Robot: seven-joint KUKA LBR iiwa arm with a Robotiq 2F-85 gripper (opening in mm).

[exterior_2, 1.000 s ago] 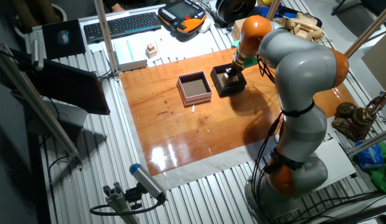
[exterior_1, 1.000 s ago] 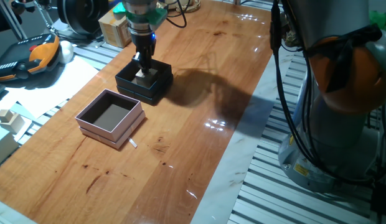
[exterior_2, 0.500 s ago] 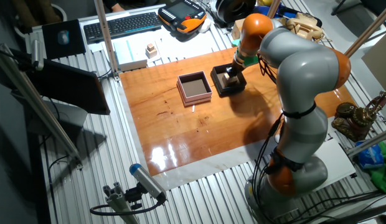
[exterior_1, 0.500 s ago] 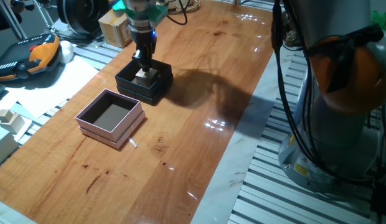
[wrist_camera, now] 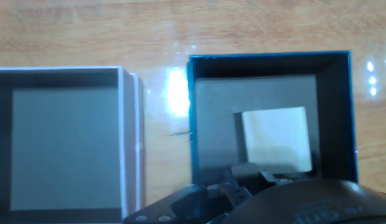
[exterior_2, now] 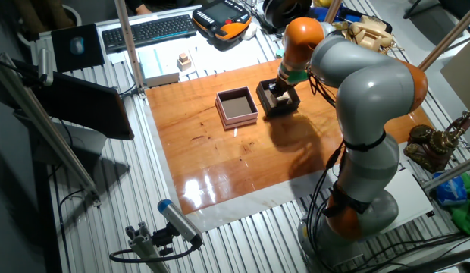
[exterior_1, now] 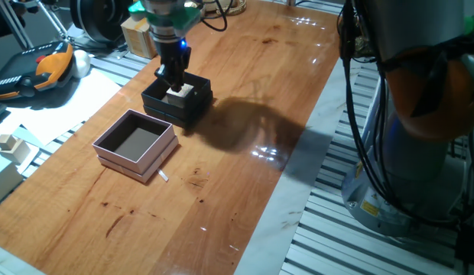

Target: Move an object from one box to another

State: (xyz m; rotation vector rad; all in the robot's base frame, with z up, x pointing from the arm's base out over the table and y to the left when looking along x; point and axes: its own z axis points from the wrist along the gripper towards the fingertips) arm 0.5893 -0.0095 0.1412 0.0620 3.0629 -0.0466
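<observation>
1. Right now we see the pincer [exterior_1: 174, 82] hanging over the black box [exterior_1: 157, 99], its dark fingers reaching down toward the cube [exterior_1: 178, 92] inside.
2. From the fixed views we cannot tell whether the fingers are spread or closed; they stand a little above the cube, and the gap between them is too small to make out.
3. Seen from the hand, the cube [wrist_camera: 277, 139] is a pale square on the grey floor of the black box [wrist_camera: 334, 60], toward 4 o'clock of that floor, near the right wall and partly hidden at its lower edge by the hand's dark body.
4. Beside it, the pink box [wrist_camera: 127, 135] lies at 9 o'clock of the black box, a narrow strip of counter [wrist_camera: 162, 31] between them; its inside is a flat grey.
5. On the one fixed view the pink box [exterior_1: 162, 145] sits at 7 o'clock of the black box, near but apart, with a small white scrap [exterior_1: 163, 176] on the wood just by its near corner.
6. Across the room, the other fixed view shows the pink box [exterior_2: 223, 114] at 9 o'clock of the black box [exterior_2: 264, 101], with the grey and orange arm [exterior_2: 356, 68] bent over the counter [exterior_2: 220, 159] from 3 o'clock.
7. Off the wood, a pair of pale blocks [exterior_1: 11, 145] rests on white paper at 9 o'clock, and an orange and black handset [exterior_1: 40, 67] lies further back.
</observation>
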